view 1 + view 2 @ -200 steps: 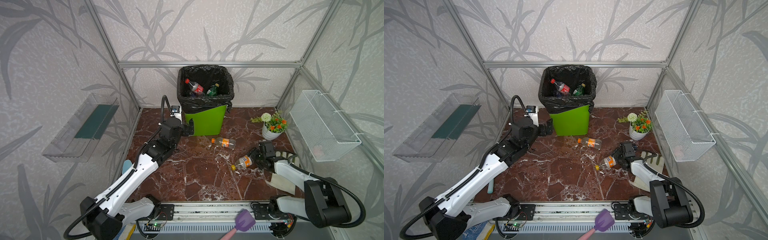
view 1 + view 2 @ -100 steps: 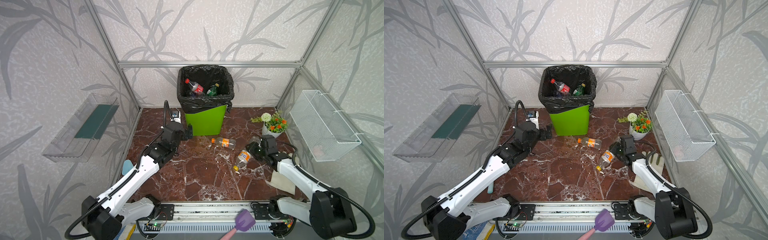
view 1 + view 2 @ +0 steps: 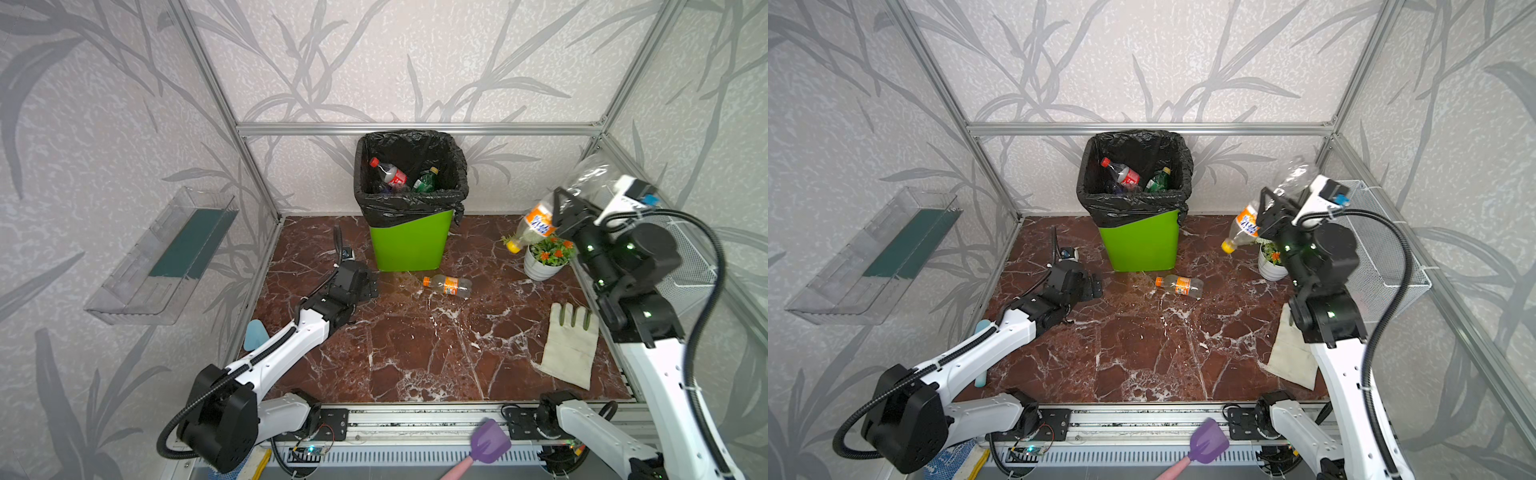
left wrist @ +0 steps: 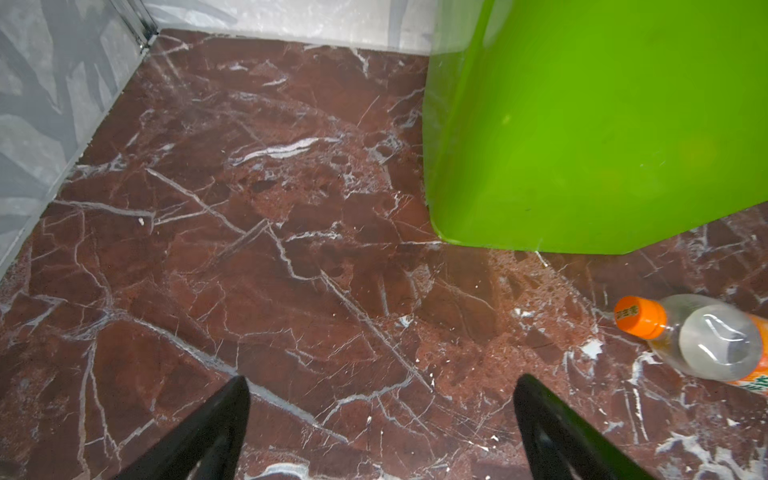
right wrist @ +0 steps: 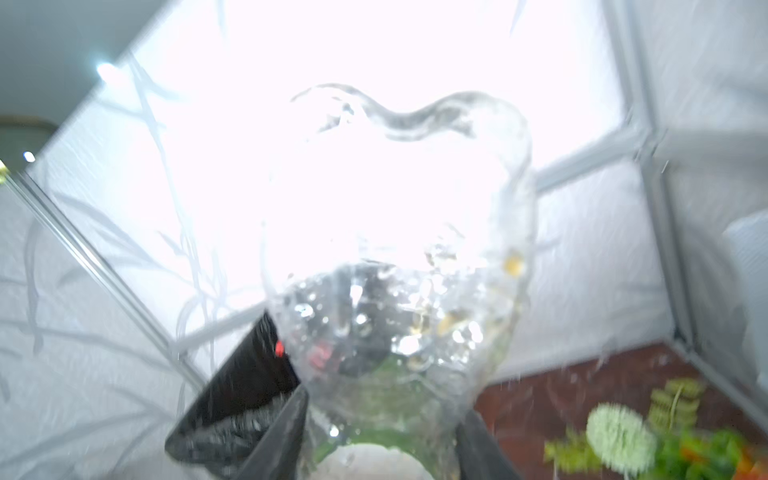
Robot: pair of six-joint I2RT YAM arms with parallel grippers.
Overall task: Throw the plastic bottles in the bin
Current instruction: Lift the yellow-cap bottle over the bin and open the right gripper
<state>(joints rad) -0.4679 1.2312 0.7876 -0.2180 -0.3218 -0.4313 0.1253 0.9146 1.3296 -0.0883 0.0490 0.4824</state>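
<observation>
Right tool pinching orange-labelled bottle aloft over flower pot, by right edge. Left tool spread, empty, low beside bin. Loose bottle on open tabletop before bin.

Lying bottle half beyond the left wrist view's edge; held bottle blurry

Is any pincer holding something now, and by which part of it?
The right pincer holds a bottle by its clear body, between the orange label and the base. The left pincer is open and empty.
</observation>
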